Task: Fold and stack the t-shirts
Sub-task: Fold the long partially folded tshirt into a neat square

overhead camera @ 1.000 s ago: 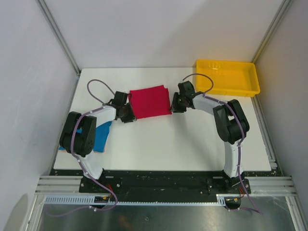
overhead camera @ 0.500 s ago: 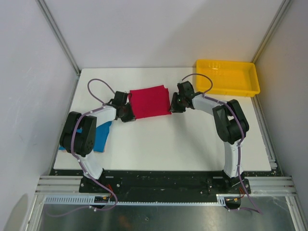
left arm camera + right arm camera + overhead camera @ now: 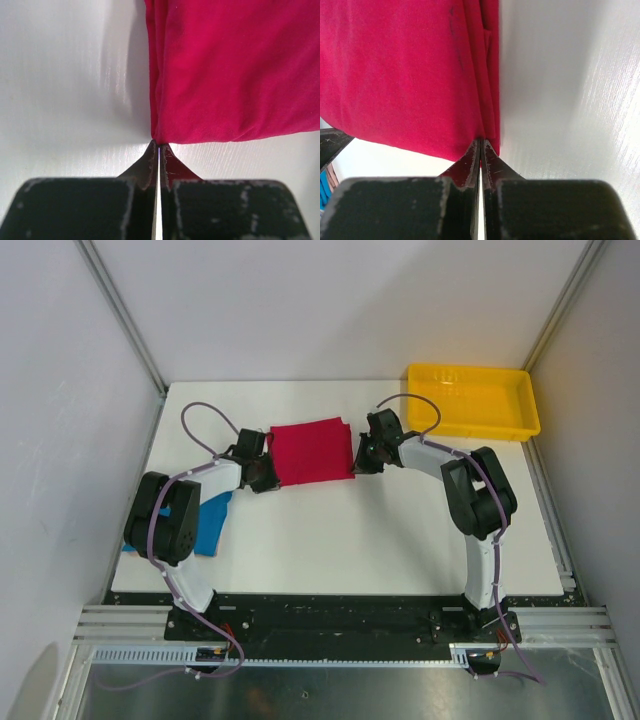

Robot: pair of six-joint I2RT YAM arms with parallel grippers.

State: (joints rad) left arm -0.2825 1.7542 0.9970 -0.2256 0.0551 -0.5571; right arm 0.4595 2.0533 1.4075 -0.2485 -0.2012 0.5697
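The crimson red t-shirt (image 3: 312, 452) lies folded into a rectangle at the middle back of the white table. My left gripper (image 3: 264, 478) is at its near left corner. In the left wrist view the fingertips (image 3: 153, 150) are shut, pinching the very corner of the red cloth (image 3: 235, 70). My right gripper (image 3: 359, 464) is at the near right corner. Its fingertips (image 3: 474, 152) are shut on the layered edge of the red cloth (image 3: 400, 75). The blue t-shirt (image 3: 212, 527) lies folded at the left, partly hidden under my left arm.
A yellow plastic tray (image 3: 468, 367) stands at the back right corner of the table (image 3: 380, 540). White walls with metal posts close in the left, right and back sides. A purple cable loops above each wrist.
Both grippers have closed on the near corners of the red t-shirt, and the right one has edged slightly left. The shirt itself has not moved.
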